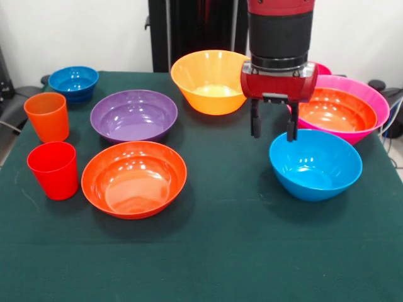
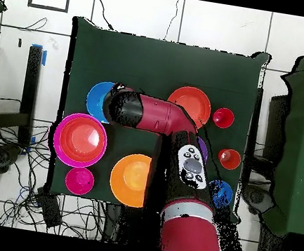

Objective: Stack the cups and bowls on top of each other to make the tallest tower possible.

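My gripper (image 1: 274, 129) hangs open and empty above the green table. It is above the left edge of the large blue bowl (image 1: 316, 165), between the yellow-orange bowl (image 1: 211, 80) and the tower. The tower is a deep pink bowl (image 1: 373, 99) with a red-orange bowl (image 1: 334, 112) nested in it. A small pink-red bowl (image 1: 323, 68) peeks out behind the arm. The other red-orange bowl (image 1: 134, 178), the purple bowl (image 1: 133, 115), the small blue bowl (image 1: 73, 82), the orange cup (image 1: 47, 116) and the red cup (image 1: 53, 170) stand apart at the left. In the overhead view the arm (image 2: 149, 113) hides the gripper.
The green cloth (image 1: 220, 251) covers the table to its front edge. In the overhead view the tower (image 2: 60, 138), the small pink-red bowl (image 2: 79, 180) and the yellow-orange bowl (image 2: 128, 178) lie near the robot's base. Chairs and cables stand beside the table.
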Robot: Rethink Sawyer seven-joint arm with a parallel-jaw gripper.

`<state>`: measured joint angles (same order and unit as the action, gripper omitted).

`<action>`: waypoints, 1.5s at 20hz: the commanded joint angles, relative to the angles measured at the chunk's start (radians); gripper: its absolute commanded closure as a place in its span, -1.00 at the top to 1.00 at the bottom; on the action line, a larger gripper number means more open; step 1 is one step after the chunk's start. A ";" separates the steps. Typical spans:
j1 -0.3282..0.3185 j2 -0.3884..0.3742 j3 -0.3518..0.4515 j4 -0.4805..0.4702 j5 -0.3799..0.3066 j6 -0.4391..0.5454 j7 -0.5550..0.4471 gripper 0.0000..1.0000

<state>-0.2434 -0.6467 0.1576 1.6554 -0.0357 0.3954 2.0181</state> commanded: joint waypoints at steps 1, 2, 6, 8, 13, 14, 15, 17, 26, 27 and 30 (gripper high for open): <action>-0.008 0.010 0.054 0.066 -0.086 0.056 -0.044 1.00; -0.015 0.023 0.062 0.065 -0.090 0.043 -0.050 1.00; -0.021 0.067 0.058 0.038 -0.109 0.032 -0.069 1.00; -0.024 0.090 0.054 0.025 -0.112 0.035 -0.066 1.00; -0.038 0.149 0.061 -0.001 -0.133 0.001 -0.061 1.00; -0.044 0.164 0.066 -0.008 -0.137 -0.005 -0.063 1.00; -0.049 0.171 0.070 -0.012 -0.139 -0.006 -0.066 1.00; -0.058 0.193 0.078 -0.027 -0.150 -0.014 -0.071 1.00; -0.087 0.203 0.122 -0.003 -0.173 -0.032 -0.063 1.00; -0.090 0.204 0.126 0.001 -0.176 -0.037 -0.059 1.00; -0.104 0.219 0.144 0.000 -0.181 -0.047 -0.060 1.00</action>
<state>-0.3303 -0.4714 0.1755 1.6520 -0.1498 0.3950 2.0181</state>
